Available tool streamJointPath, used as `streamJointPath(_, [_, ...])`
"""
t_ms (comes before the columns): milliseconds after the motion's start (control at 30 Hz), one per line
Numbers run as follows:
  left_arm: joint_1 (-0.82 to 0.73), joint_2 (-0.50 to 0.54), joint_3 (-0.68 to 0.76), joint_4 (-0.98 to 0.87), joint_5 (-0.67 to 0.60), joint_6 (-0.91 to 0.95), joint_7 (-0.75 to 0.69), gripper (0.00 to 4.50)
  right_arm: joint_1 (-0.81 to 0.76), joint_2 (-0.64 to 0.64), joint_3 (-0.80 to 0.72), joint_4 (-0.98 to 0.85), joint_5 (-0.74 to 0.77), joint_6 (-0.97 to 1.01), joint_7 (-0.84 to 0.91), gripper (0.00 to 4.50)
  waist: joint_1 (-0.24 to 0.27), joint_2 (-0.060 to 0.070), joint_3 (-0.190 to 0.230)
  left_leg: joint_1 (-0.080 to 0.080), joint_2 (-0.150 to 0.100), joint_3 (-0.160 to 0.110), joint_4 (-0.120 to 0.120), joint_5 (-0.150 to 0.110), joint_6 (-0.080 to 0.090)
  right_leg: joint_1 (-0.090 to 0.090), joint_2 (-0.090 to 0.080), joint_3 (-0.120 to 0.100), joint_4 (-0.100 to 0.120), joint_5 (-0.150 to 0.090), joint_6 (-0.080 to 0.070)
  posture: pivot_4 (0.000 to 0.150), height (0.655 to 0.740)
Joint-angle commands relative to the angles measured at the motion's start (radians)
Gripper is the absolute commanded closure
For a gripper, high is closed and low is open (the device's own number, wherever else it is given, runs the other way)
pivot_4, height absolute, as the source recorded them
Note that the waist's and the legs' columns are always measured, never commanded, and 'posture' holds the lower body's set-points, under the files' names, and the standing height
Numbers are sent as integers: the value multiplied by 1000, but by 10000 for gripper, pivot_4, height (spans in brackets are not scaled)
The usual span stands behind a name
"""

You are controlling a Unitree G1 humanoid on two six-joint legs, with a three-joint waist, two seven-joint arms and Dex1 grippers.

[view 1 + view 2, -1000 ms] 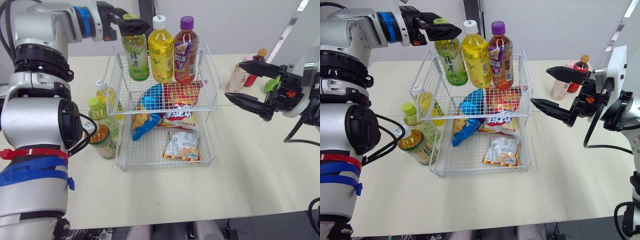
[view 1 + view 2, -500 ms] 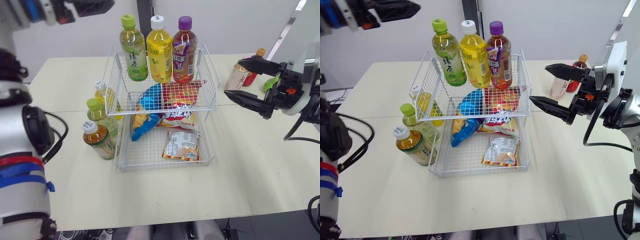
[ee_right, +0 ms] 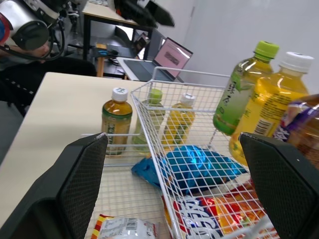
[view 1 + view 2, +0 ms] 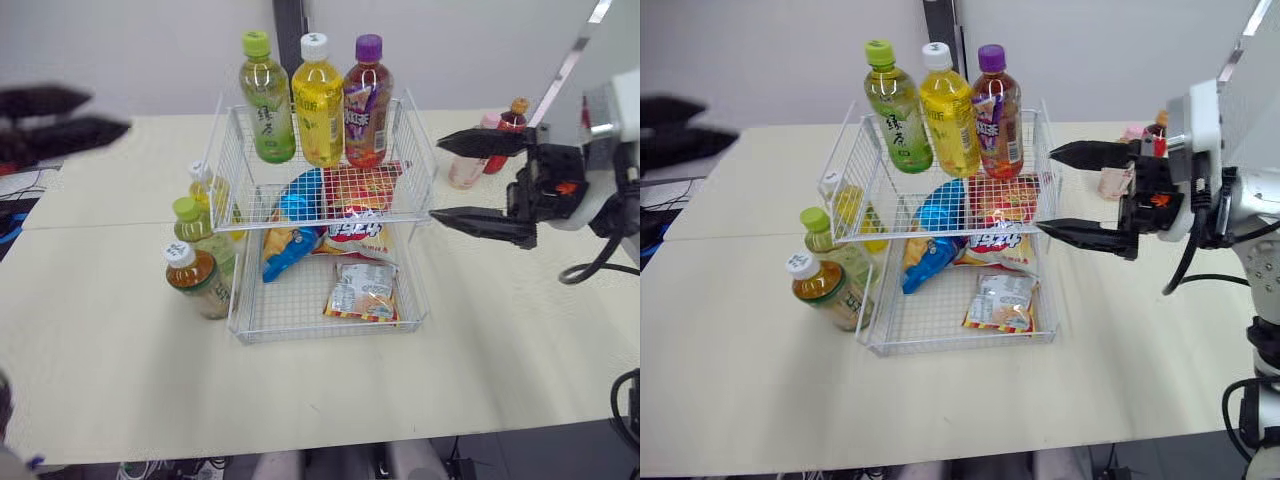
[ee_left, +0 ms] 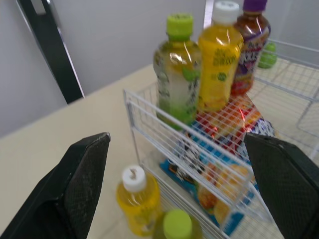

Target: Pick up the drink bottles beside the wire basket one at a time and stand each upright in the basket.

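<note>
Basket (image 4: pixel 240 175) holds three bottles (image 4: pixel 318 100); left end effector (image 4: pixel 108 112) and right end effector (image 4: pixel 436 180) gape empty.

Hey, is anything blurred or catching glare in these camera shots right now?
Left eye view: the left hand is a dark, motion-smeared streak, while the wire basket looks crisp. Left wrist view: bright glare spots sit on the green tea bottle. Right wrist view: the laptop in the background is soft.

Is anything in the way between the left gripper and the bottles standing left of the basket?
Nothing visible. Bare table lies between the open left gripper and the three bottles, which stand close against the basket.
</note>
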Motion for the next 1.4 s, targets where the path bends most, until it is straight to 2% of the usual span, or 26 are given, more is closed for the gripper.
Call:
streamJointPath(33, [235,-62,250,-220,-45,98,-3,472,-38,5,37,12,-21,-30,62,0,2,0,0,1,0,0,0,0,0,1,0,0,0,0,-1,1500,7400])
streamJointPath(167, [437,-194,401,-397,-114,179,53,472,-58,26,68,35,-33,-43,103,0,11,0,0,1,4,-1,0,0,0,1,0,-1,-2,1,-3,1500,7400])
streamJointPath(267, [494,-287,466,-514,-187,241,118,472,-62,34,83,46,-42,-49,127,0,25,-1,0,2,4,0,0,0,0,2,0,-1,-3,2,-5,1500,7400])
streamJointPath(367, [518,-422,508,-640,-255,295,223,472,-65,44,91,52,-46,-49,141,0,31,-1,-1,2,4,0,0,0,0,3,-1,-1,-4,3,-5,1500,7400])
streamJointPath(500, [488,-625,510,-766,-279,298,432,472,-66,52,93,48,-44,-40,147,0,34,-1,-1,2,4,0,1,0,-1,4,-1,-1,-6,5,-5,1500,7400])
streamJointPath(633, [437,-786,446,-857,-285,252,630,472,-64,53,91,43,-42,-33,149,0,34,-2,-2,2,4,0,1,0,-1,5,0,-1,-6,5,-5,1500,7400])
streamJointPath(733, [442,-827,370,-896,-258,215,733,472,-66,55,89,43,-39,-30,151,0,33,-2,-2,2,4,1,1,0,-1,5,2,-1,-6,6,-5,1500,7400])
streamJointPath(1000, [459,-786,118,-879,-118,71,936,472,-68,60,90,38,-38,-22,145,0,33,-2,-2,2,5,2,1,0,-1,5,6,1,-6,6,-5,1500,7400])
streamJointPath(1100, [467,-785,43,-859,-93,34,971,472,-70,63,91,37,-40,-20,141,0,34,-2,-2,2,5,2,1,0,-1,5,6,1,-7,6,-5,1500,7400])
streamJointPath(1400, [495,-765,-39,-832,-70,-44,1010,472,-74,63,84,28,-35,-5,131,0,34,-2,-2,2,5,2,0,0,-1,5,7,1,-7,6,-5,1500,7400])
